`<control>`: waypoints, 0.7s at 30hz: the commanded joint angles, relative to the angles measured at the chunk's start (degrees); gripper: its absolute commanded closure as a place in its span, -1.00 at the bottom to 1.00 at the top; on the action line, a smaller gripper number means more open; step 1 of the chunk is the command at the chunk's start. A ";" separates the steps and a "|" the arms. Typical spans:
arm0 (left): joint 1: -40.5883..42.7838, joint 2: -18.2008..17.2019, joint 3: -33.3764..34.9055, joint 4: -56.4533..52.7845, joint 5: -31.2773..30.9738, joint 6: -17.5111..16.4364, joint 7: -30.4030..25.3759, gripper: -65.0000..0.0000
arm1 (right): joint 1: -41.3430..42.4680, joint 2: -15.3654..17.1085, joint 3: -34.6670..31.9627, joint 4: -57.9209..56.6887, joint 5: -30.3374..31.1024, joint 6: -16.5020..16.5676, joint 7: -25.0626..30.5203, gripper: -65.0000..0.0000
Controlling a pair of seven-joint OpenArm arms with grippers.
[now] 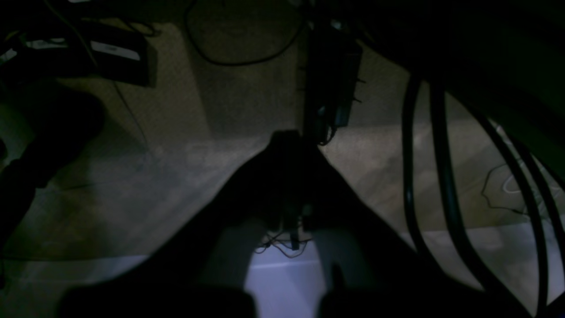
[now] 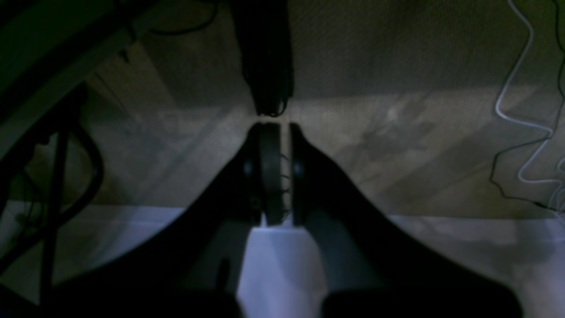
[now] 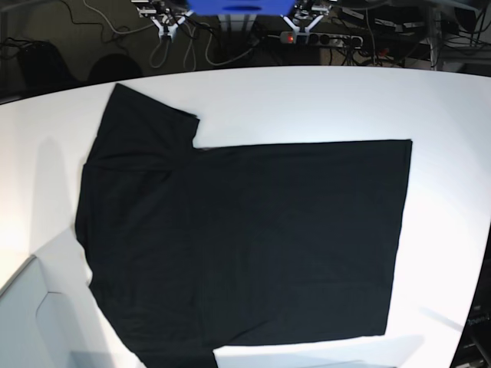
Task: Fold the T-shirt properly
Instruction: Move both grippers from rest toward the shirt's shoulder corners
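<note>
Still, the T-shirt (image 3: pixel 245 245) lay flat and plain side up on the white table (image 3: pixel 322 100), both grippers — left (image 1: pixel 289 141) and right (image 2: pixel 276 132) — clenched on nothing, so a shallow pinch might bunch the cloth.

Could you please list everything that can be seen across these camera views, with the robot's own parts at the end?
T-shirt: one, black, plain side up, spread flat over most of the table, sleeves toward the base view's left.
Table: one, white, under the T-shirt.
Power strip: one, dark with a red light, on the floor beyond the table's far edge.
Cables: several, grey and black, on the floor beyond the table.
Blue panel: one, at the top edge of the base view.
White cable: one, wavy, on the carpet in the right wrist view.
Left gripper: one, dark, shut, empty, over the carpet.
Right gripper: one, dark, shut, empty, over the carpet.
</note>
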 commanded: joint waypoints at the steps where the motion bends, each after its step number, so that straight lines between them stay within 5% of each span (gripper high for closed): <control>1: 1.07 0.21 0.01 0.10 0.01 -0.14 0.19 1.00 | -0.43 0.74 0.10 0.23 -0.12 1.32 0.04 1.00; 10: 2.39 0.03 0.01 1.51 -0.08 -0.14 0.10 1.00 | -6.23 2.14 0.01 8.59 -0.12 1.32 -0.39 1.00; 21: 20.85 -0.50 -0.43 26.91 -0.17 -0.23 0.45 1.00 | -26.28 4.69 0.01 40.50 -0.12 1.32 -6.37 1.00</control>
